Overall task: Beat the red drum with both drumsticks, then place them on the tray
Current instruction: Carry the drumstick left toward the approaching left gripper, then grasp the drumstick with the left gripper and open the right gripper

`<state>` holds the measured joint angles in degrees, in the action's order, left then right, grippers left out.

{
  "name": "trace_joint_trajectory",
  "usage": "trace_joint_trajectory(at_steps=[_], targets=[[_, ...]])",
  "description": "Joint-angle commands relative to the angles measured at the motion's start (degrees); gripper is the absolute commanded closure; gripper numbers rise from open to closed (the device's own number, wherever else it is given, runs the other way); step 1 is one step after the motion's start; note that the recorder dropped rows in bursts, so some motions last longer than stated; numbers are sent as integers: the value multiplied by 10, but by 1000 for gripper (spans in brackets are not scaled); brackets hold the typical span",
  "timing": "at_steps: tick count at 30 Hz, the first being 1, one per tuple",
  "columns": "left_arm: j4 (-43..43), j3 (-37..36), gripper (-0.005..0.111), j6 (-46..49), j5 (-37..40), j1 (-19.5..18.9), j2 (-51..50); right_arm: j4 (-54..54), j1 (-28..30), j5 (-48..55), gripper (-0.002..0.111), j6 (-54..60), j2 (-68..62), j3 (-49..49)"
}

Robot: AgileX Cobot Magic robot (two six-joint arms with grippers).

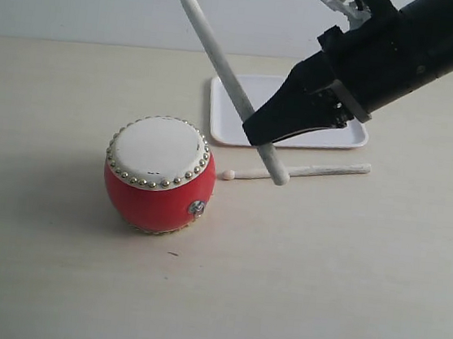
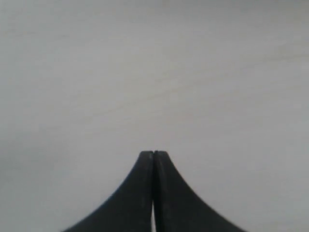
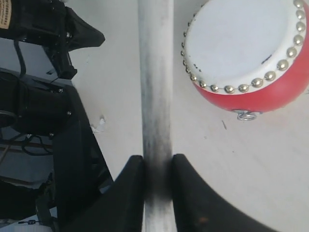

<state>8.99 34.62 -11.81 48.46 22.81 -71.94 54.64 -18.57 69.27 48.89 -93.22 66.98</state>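
On the table (image 1: 319, 294) the tray (image 1: 225, 120) lies near the red drum (image 1: 159, 174), not touching it. I think the drum is firm, but its round belly could rock. My right tool (image 1: 256, 136) is closed on one drumstick (image 1: 215, 50) near its thick end, with the bead high in the air. The stick seems light, stiff and smooth, so it may turn in the grip. The other drumstick (image 1: 308, 171) lies on the table just beside the tray. My left tool (image 2: 153, 154) is closed and holds nothing.
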Motion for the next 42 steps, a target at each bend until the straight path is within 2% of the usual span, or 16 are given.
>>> trace_joint_trajectory(at_steps=[1,5,8,11,13,15,16,18,21,23,24,26,27,35,42], targets=[[-213,54,107,122,19,4,22,20,-1,7,108,-6,5,3],[-494,66,107,321,-13,4,46,41,-1,7,108,-6,5,-7],[-700,56,107,419,-48,4,58,70,-1,7,108,-10,5,-34],[-803,47,107,483,-62,4,61,121,-1,7,108,4,5,-64],[-825,43,107,488,-72,4,61,146,-1,7,108,11,8,-80],[-895,25,105,488,-85,-3,60,165,-1,7,108,20,19,-90],[-975,8,101,494,-93,-10,56,177,-1,7,108,20,30,-96],[-1050,-6,89,550,-87,-19,53,185,-1,7,108,19,47,-102],[-1057,-7,74,575,-50,-22,53,199,-12,7,108,3,60,-122],[-1060,-7,61,581,-32,-22,53,199,-44,7,108,-3,60,-129],[-1056,-7,50,581,-31,-22,53,199,-62,-2,108,-5,60,-129],[-1056,-7,35,579,-27,-22,53,204,-89,-45,108,-13,60,-129],[-1056,-7,32,576,-22,-22,53,204,-98,-58,108,-17,60,-129],[-1052,-7,33,576,-3,-22,53,265,-134,-88,108,-27,60,-129],[-1041,-7,36,576,-4,-22,53,269,-141,-109,108,-52,59,-129]])
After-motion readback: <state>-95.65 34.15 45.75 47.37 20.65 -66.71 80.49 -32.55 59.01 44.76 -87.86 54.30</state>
